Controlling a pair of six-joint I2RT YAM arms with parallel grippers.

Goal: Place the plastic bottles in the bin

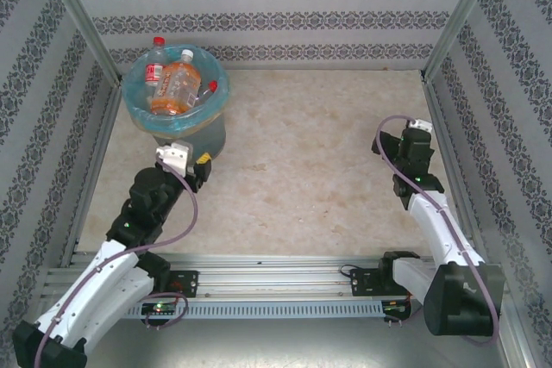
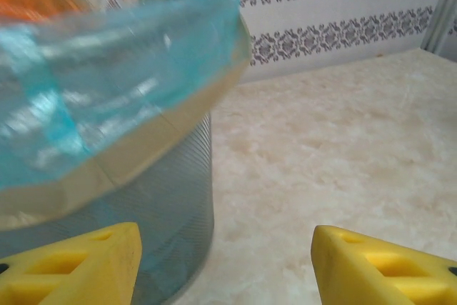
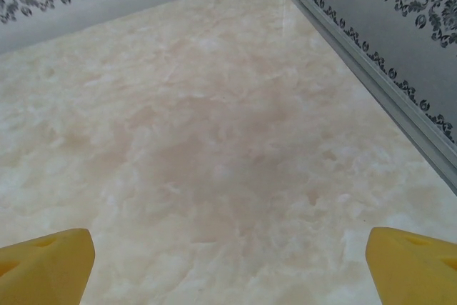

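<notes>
Presently, the left arm (image 1: 129,213) is seen bent at the elbow and reaching forward, so that the left gripper (image 2: 225,239) is held high, just beside the wall of the bin (image 2: 168,198). Its yellow wedge-shaped fingers (image 2: 93,262) are parted and nothing is gripped; bare table (image 2: 321,162) is seen through the gap. The right arm (image 1: 431,213) is folded along the right side, well apart from the bin, with the right gripper (image 3: 228,248) tilted down over the table. Its fingers (image 3: 50,262) are spread wide and nothing is held.

The bin is placed at the far left corner of the table. It is round and bucket-shaped, its wall translucent grey and finely ribbed. A thin, glossy, light blue bag (image 2: 107,83) is folded over its rim. The plastic bottles (image 1: 175,85) are lying inside the bin: an orange-tinted one with a pale cap, a clear one with a red cap and red label, and a third of which a red cap is seen. The table surface is smooth, beige and marbled.
</notes>
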